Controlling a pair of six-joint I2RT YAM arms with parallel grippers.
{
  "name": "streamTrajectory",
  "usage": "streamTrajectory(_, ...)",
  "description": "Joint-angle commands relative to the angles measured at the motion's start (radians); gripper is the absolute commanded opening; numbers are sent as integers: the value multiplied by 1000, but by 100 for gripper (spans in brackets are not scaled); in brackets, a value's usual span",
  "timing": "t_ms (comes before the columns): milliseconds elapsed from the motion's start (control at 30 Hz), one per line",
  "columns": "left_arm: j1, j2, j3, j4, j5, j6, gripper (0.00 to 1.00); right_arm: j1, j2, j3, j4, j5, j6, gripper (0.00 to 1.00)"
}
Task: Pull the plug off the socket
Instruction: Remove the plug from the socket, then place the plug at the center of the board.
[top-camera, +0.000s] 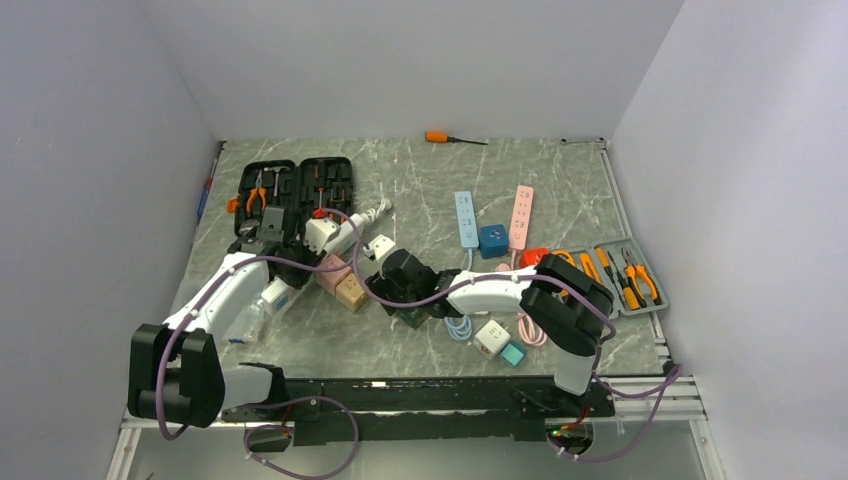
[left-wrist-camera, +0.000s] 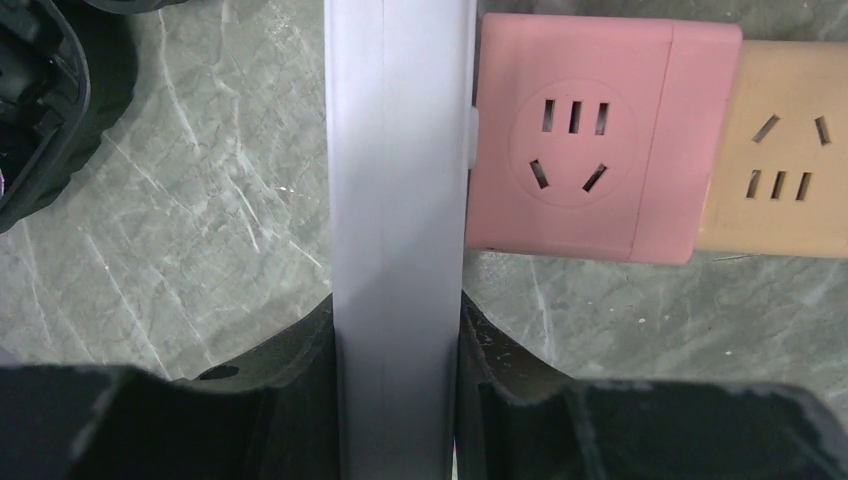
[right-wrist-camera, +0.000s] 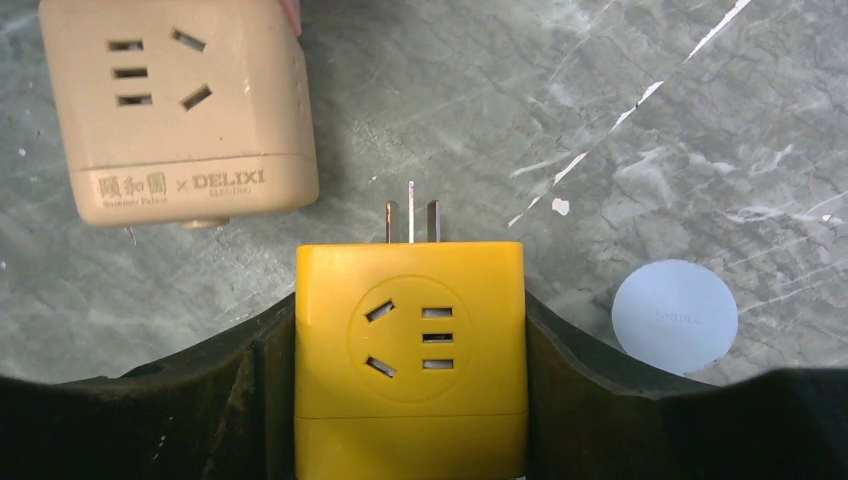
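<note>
Our right claw is pinching the yellow plug between its two fingers, which is giving us a firm hold for the pull. The prongs are showing bare and touching nothing. The beige socket is lying just beside them to the left, apart. Our left claw is clamping a white strip that is touching a pink socket, we think so that the sockets are not sliding. We are judging the plug already free, sitting inside the right claw.
</note>
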Motion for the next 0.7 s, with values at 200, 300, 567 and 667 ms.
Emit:
streamTrajectory(200,6,-57,44,8,68,0,0,0,-28,-24,-74,-28,-230,72)
streamTrajectory(300,6,-79,52,-15,96,10,0,-7,-45,27,-171,-21,-216,85)
streamTrajectory(567,6,-151,89,-121,204,47,0,-9,-234,45,-142,-120,-132,100)
streamTrajectory(667,6,-187,89,-154,210,33,0,-6,-257,72,-108,-191,-94,100)
